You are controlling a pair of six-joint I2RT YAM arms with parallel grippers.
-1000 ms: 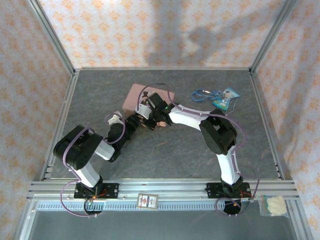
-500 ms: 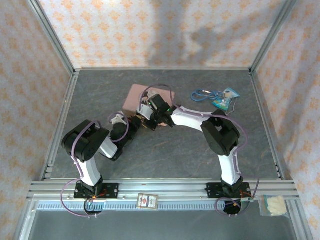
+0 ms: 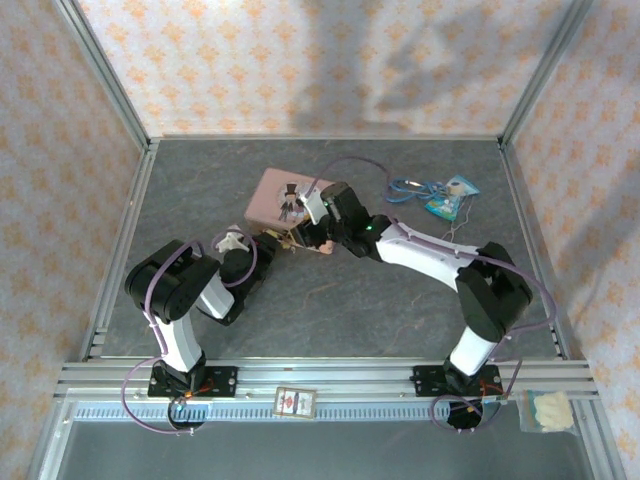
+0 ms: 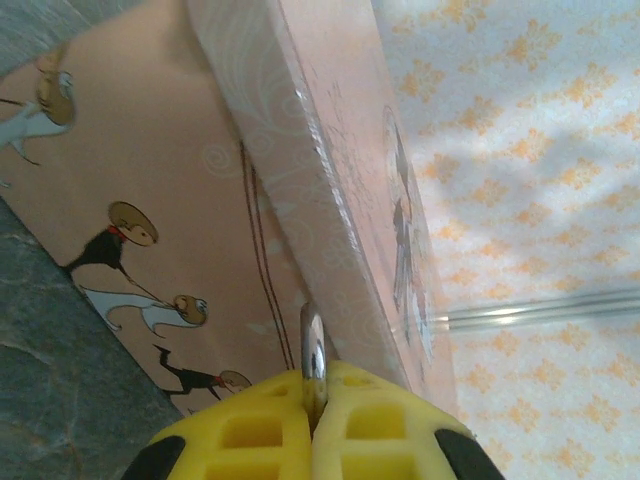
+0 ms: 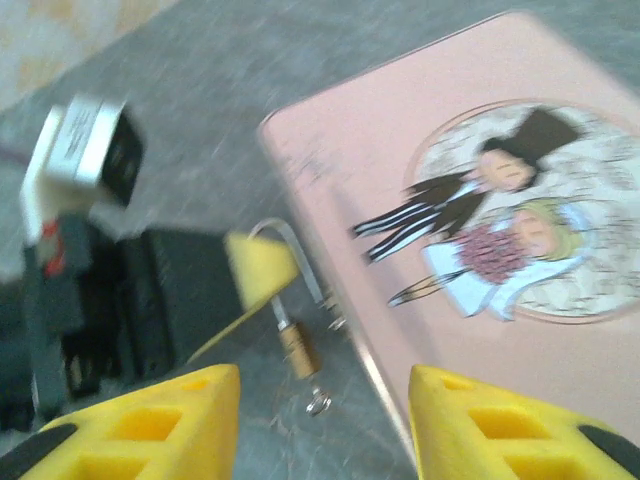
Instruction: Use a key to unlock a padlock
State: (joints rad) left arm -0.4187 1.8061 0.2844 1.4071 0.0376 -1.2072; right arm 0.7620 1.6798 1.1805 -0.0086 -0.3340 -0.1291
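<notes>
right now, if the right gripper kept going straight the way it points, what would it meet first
Probably the padlock, hanging by its shackle from the shut left gripper, just ahead between the right gripper's open fingers. The pink tin's edge lies close beside it; depth is blurred.

The dark grey, stone-patterned table (image 3: 350,310) is carrying three loose items. A pink tin (image 3: 275,195) is lying flat, picture side up, left of centre toward the far wall. A blue cord (image 3: 404,186) and a teal packet (image 3: 450,200) are lying together at the far right, well apart from the tin.
</notes>
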